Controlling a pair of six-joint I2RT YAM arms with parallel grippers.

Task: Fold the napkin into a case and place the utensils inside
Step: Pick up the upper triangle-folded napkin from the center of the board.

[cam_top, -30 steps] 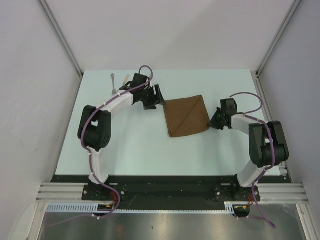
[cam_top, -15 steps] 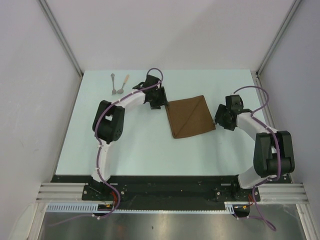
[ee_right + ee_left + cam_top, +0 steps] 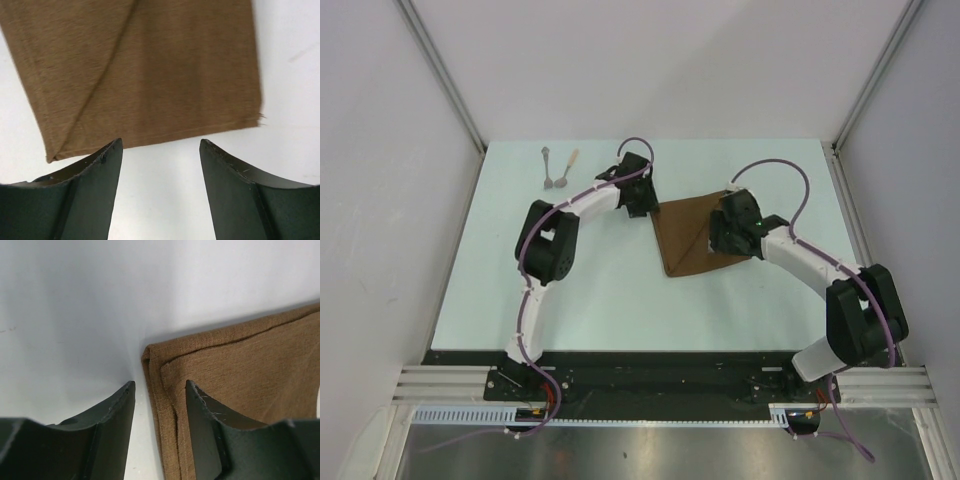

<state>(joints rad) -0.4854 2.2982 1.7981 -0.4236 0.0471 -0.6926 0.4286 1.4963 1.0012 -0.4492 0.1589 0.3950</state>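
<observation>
Napkin [image 3: 690,235] flat on table [image 3: 620,290], diagonal crease showing. Left gripper [image 3: 160,390] at napkin's left corner, jaws partly apart, straddling hem, not clamped. Right gripper [image 3: 160,145] over napkin's right part, jaws wide, empty. Utensils [image 3: 558,168] side by side, well left of napkin.

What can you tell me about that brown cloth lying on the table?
The napkin is a brown, matte woven cloth with a stitched hem, folded so that a diagonal crease crosses it. It lies flat on the pale table. The left gripper, open, straddles the edge at its left corner. The right gripper hangs open over its other side, where one corner shows a frayed thread.
</observation>
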